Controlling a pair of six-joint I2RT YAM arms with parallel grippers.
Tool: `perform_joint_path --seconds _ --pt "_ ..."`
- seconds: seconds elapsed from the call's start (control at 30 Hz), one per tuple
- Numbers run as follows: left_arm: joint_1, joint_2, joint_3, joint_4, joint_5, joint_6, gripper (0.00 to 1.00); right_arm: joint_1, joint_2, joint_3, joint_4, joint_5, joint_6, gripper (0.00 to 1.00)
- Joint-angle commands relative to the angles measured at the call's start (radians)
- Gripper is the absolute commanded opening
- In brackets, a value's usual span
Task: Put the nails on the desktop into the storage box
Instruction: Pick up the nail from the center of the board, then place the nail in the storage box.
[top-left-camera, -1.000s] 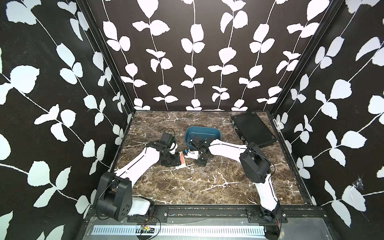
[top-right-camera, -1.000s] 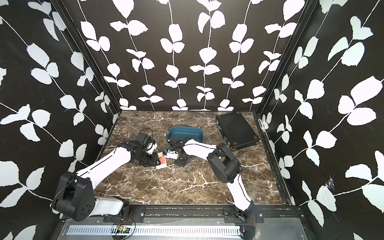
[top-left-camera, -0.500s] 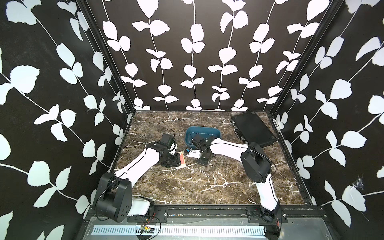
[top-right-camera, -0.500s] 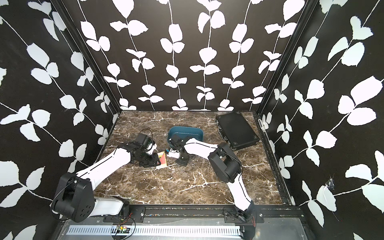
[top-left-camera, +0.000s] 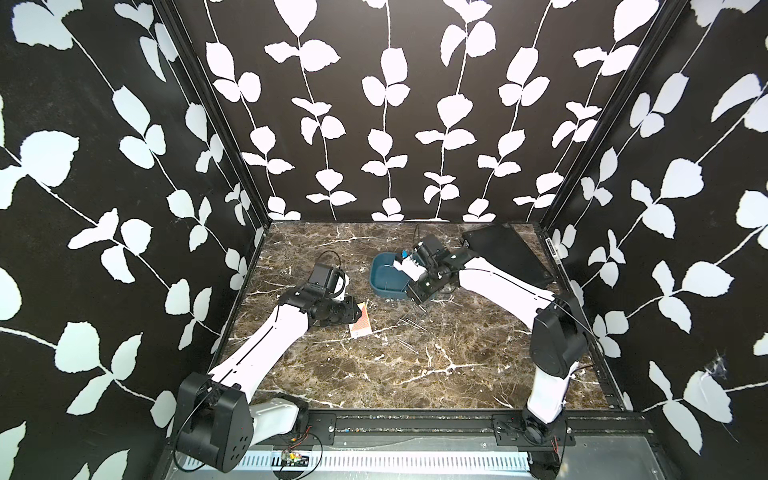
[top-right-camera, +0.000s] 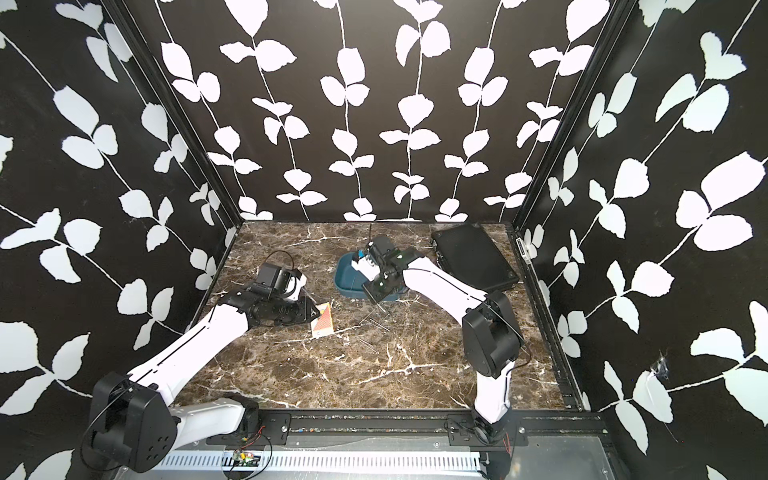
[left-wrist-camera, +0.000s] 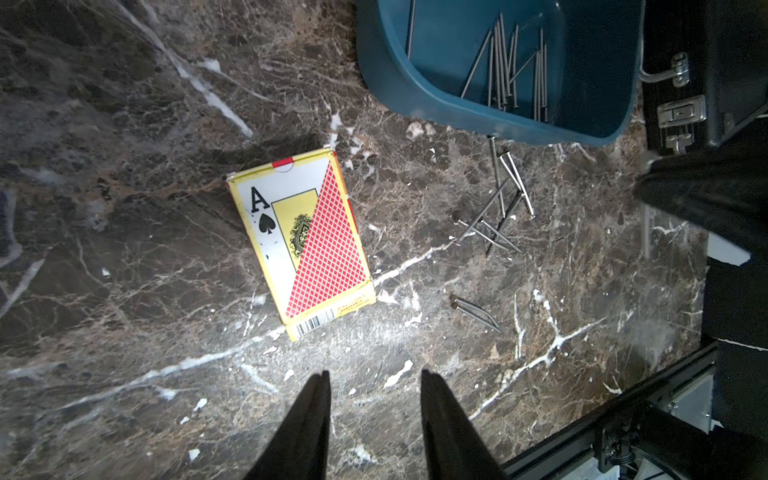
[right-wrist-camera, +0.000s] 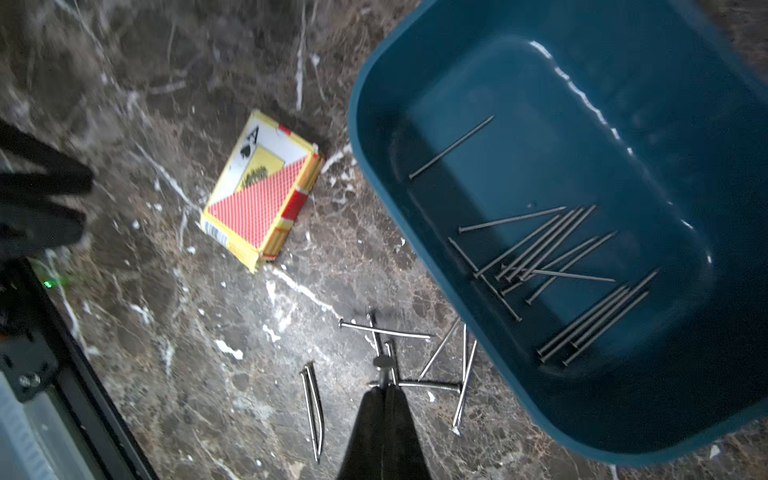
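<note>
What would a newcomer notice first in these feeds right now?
The teal storage box at the back middle of the desktop, a cluster of nails lying in it. Beside it a bright yellow-and-red card pack lies flat, with loose nails crisscrossed on the marble nearby. Over those, the right tool is shut on one nail.

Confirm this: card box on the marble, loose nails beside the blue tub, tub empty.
Not empty: the right wrist view shows the storage box holding many nails. The card box on the desktop and the loose nails beside the tub are as stated.
</note>
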Motion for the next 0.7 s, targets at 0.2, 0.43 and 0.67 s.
perform_joint_path --seconds 0.2,0.43,0.67 --pt "0.008 -0.019 -0.021 0.002 -0.013 -0.013 0.38 -0.106 0.093 0.177 0.125 -0.088 0.310 0.00" --pt "0.010 -0.014 -0.018 -0.025 -0.018 -0.009 0.38 -0.141 0.228 0.301 0.050 0.080 0.407 0.00" --pt "0.009 -0.013 -0.010 -0.058 -0.034 0.000 0.39 -0.159 0.286 0.267 0.092 0.167 0.483 0.00"
